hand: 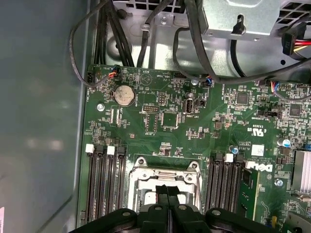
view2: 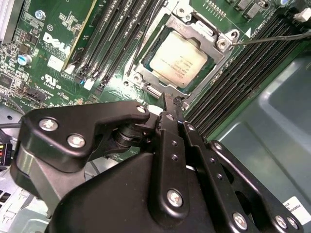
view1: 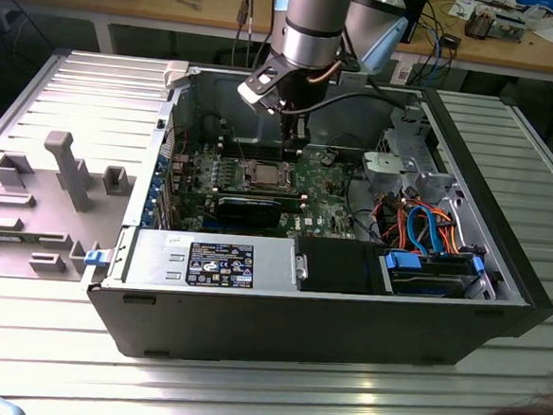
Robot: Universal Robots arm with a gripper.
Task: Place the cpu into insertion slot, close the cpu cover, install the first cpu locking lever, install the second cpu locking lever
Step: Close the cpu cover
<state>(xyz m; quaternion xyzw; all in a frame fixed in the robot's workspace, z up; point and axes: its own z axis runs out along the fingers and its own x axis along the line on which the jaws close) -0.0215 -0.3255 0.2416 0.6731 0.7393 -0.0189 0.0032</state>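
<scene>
Gripper [view2: 168,102] closed together, tips beside cpu cover [view2: 201,29] edge | cpu [view2: 178,60] seated under it

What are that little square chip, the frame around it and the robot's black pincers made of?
The cpu looks like metal, matte silvery-beige, with a dull sheen. The cpu cover seems thin bright steel: shiny, sharp stamped edges. The end effector looks black, matte, bolted together; painted metal or hard plastic, I cannot tell.

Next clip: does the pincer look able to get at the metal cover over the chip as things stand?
Probably yes. The pincer, tips shut, hangs right by the edge of the cover, which lies flat around the chip; nothing stands between them.
</scene>
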